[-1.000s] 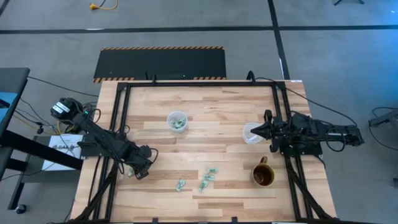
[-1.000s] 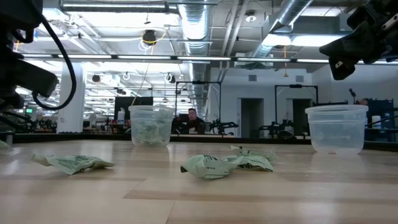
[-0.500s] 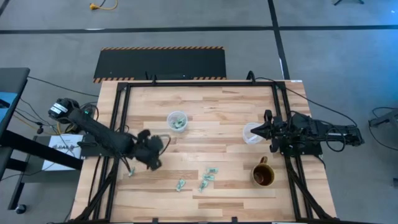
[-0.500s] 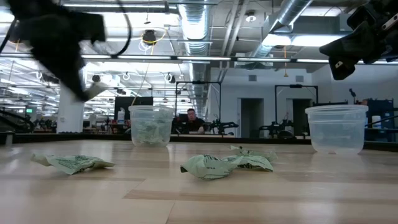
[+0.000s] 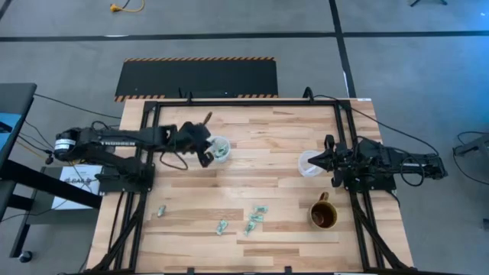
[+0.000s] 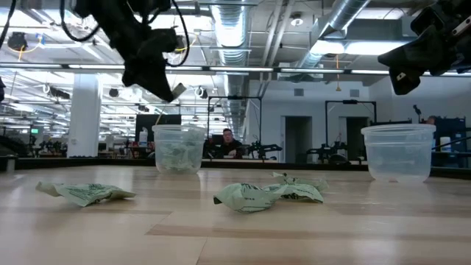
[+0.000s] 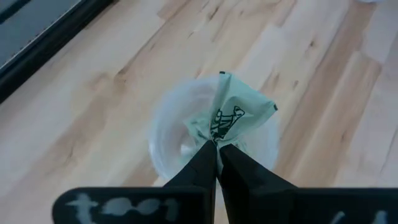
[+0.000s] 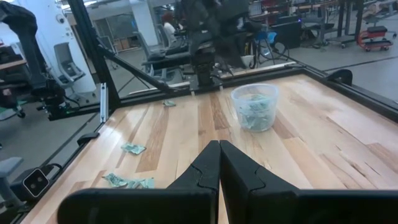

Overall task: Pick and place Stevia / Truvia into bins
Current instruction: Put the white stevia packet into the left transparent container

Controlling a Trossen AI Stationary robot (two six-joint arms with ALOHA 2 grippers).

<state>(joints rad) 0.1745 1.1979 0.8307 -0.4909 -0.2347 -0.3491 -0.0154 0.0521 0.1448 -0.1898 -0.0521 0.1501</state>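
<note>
My left gripper [image 5: 206, 157] hangs just above the left bin [image 5: 219, 148], a clear cup with green sachets inside, and is shut on a crumpled green Stevia sachet [image 7: 227, 117]. In the low view the gripper [image 6: 171, 90] is well above this bin [image 6: 177, 149]. My right gripper [image 5: 322, 162] waits shut beside the right bin [image 5: 309, 163], touching nothing. Several more sachets lie flat on the table near its front edge [image 5: 161, 211] [image 5: 222, 226] [image 5: 256, 217]. My left gripper pinches one end of the sachet [image 7: 215, 137] between its two fingertips. The fingers slant downward from the table's left side. The rest of the sachet fans out past the fingertips, crumpled, lifted clear over the bin's mouth [image 7: 163, 127].
A brown mug [image 5: 322, 215] with a handle stands near the right front, close to the right arm. Black frame rails [image 5: 149, 145] run along the table's left, right and far sides. Bare wood lies between the two bins.
My left gripper has risen from the table's near left part and swung toward the far edge, ending above the left bin with a sachet lifted clear in its fingers. It has also tipped from pointing steeply down to a slant. One sachet stays where the gripper was.
</note>
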